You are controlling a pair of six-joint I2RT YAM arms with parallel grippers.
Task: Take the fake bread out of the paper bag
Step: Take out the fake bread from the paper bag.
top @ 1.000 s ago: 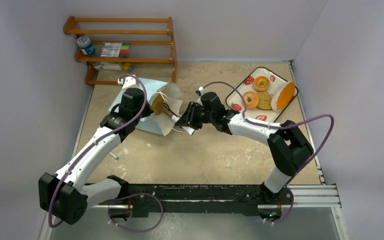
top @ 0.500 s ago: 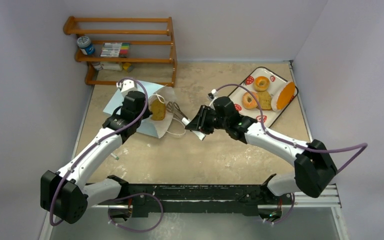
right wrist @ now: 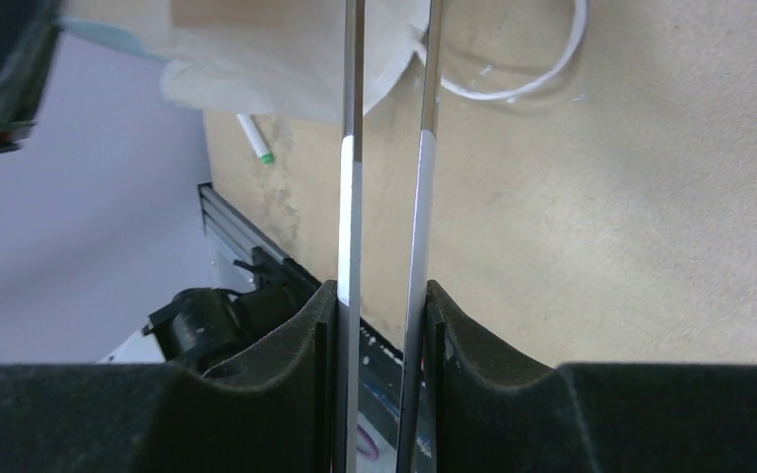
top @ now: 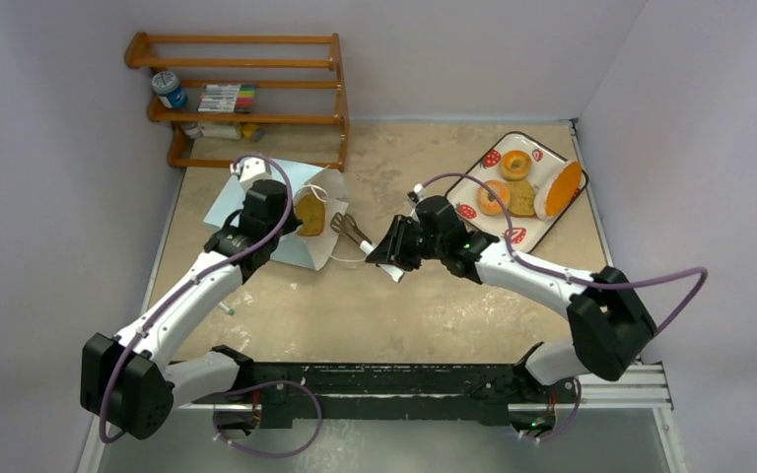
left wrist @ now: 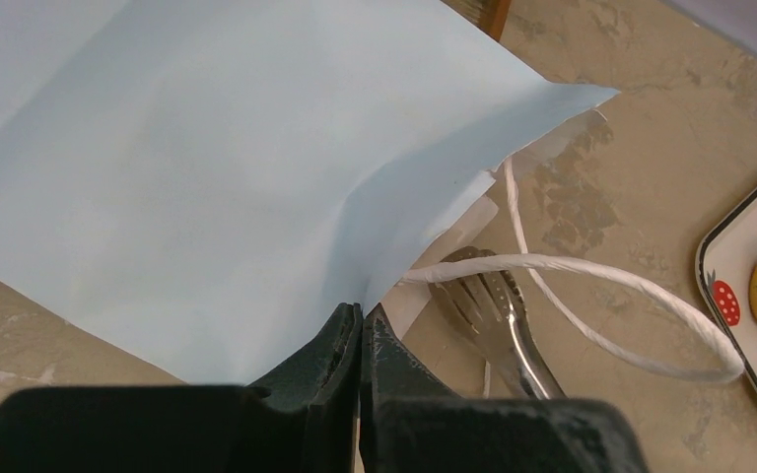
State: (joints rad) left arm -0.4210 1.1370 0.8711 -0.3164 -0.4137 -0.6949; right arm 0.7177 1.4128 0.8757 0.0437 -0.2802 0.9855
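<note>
Mottled beige stone-look counter [top: 404, 305], pale lilac walls. Wooden slatted shelf [top: 246, 94] at upper left of the overhead view holds a blue-lidded jar [top: 168, 89] and a marker pack [top: 227, 97]; print too small to read.

Pale blue paper bag [top: 296, 248] is held open at centre left, mouth facing frame right, white cord handle [left wrist: 591, 286] looped onto the counter. Tan bread slice [top: 309, 212] sits in the bag's mouth.

Left claw [left wrist: 360, 335] is clenched on the upper rim of the bag's mouth, paper creased there. Right claw [right wrist: 382, 305] grasps metal tongs [top: 347, 227] by their two flat strips; the scalloped tips sit just outside the bag's mouth.

White strawberry-print tray [top: 491, 158] at upper right carries two bagel rings [top: 516, 164], another slice [top: 521, 197] and an orange baguette [top: 560, 189].
</note>
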